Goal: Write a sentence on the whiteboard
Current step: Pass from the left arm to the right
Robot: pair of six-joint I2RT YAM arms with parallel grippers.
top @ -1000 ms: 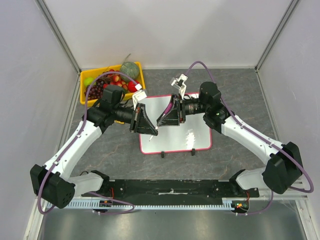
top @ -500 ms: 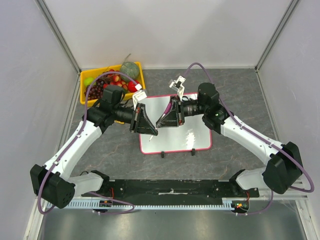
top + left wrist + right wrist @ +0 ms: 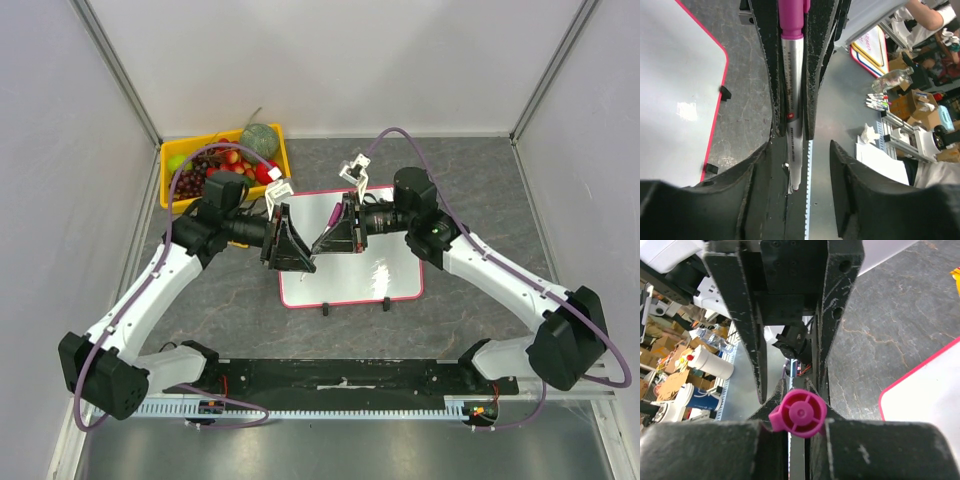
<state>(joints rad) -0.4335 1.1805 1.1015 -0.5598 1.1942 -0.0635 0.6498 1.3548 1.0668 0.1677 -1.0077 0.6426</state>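
Grey desk (image 3: 240,320), board (image 3: 390,280) flat and blank, not a letter yet! Over its left side the right jaws clamp the marker (image 3: 791,90) and have just nudged in; left jaws, parted, straddle its bare end – handover brewing, writing waits

Bright, even light, soft shadows. A glare patch marks the glossy white, pink-rimmed rectangular whiteboard (image 3: 675,75) at nine o'clock in the left wrist view; foreground at six o'clock blurs.

Yellow fruit tray (image 3: 166,166) at the far left of the grey stone-patterned table (image 3: 480,180), holding dark grapes (image 3: 190,182), small red fruits (image 3: 236,158) and a round green melon (image 3: 260,138)
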